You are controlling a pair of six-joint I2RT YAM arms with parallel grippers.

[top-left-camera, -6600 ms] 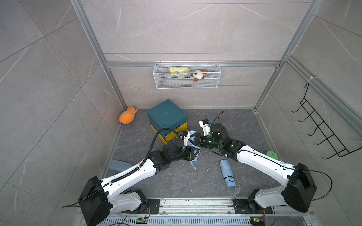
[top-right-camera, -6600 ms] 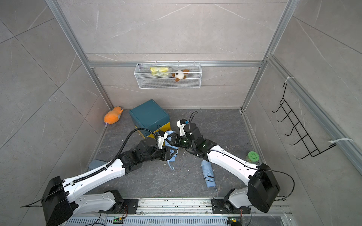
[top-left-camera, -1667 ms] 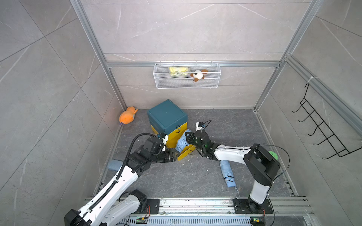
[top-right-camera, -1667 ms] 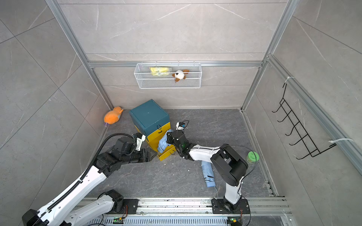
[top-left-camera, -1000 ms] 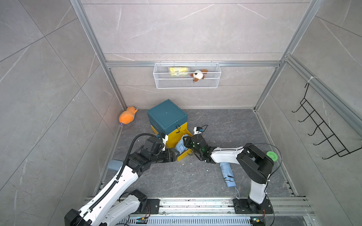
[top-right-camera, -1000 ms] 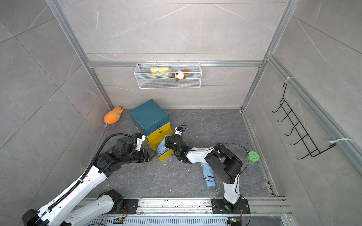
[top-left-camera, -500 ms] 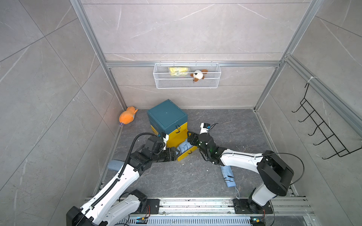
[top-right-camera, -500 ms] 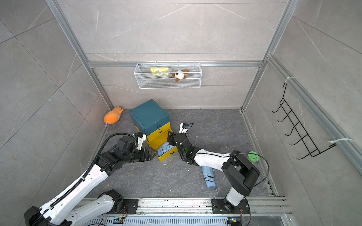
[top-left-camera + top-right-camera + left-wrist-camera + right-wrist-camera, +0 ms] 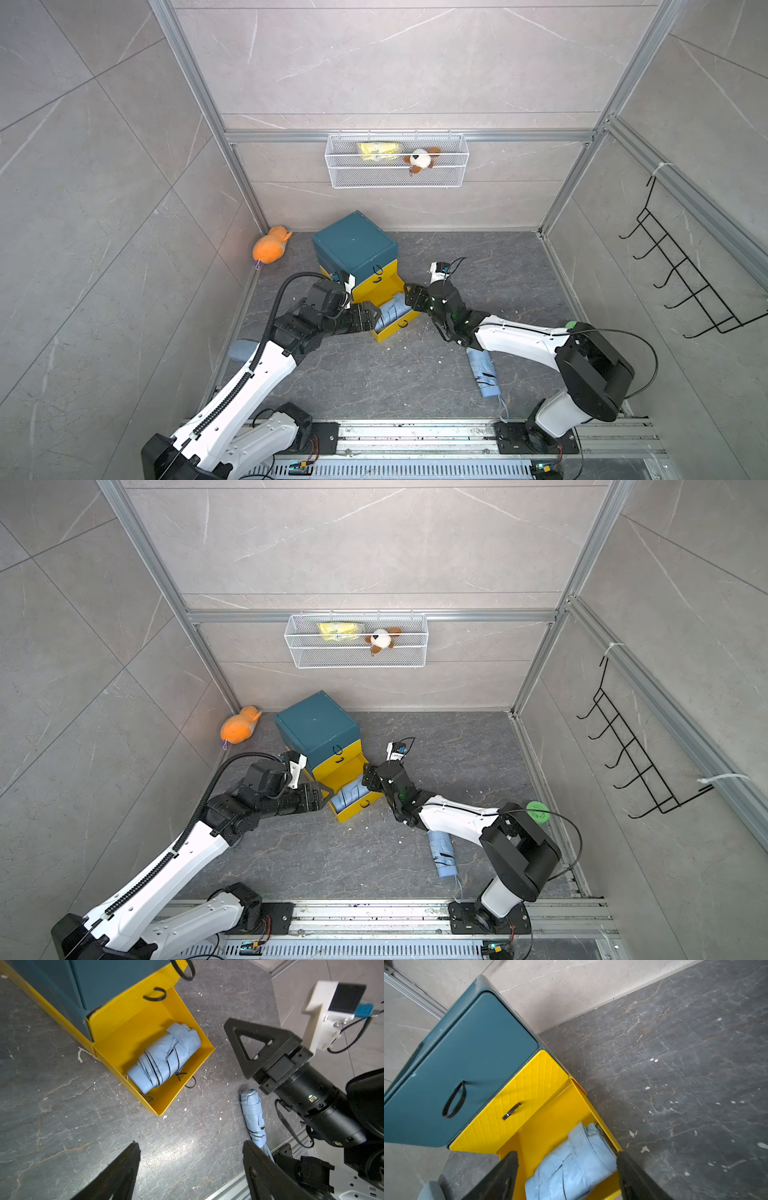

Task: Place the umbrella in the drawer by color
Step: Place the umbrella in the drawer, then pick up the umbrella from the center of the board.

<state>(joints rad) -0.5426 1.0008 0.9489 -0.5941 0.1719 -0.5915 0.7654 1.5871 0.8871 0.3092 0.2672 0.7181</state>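
Note:
A teal cabinet [image 9: 353,245] stands at the back left, its bottom yellow drawer [image 9: 397,326] pulled out. A folded light blue umbrella [image 9: 390,313] [image 9: 164,1057] [image 9: 571,1167] lies inside that drawer. A second light blue umbrella [image 9: 484,374] [image 9: 253,1115] lies on the floor beside the right arm. My left gripper [image 9: 372,318] [image 9: 190,1145] hangs open at the drawer's left side, holding nothing. My right gripper [image 9: 409,295] [image 9: 566,1154] is open just above the drawer's right side; its fingers are clear of the umbrella.
An orange plush [image 9: 270,249] lies in the back left corner. A wire basket [image 9: 397,178] with a yellow pack and a small plush hangs on the back wall. A black hook rack [image 9: 681,282] is on the right wall. A grey-blue object [image 9: 243,351] rests against the left wall.
My right gripper has opened, let go of the umbrella in the drawer and drawn back to the right. My left gripper has opened much wider and stayed beside the drawer.

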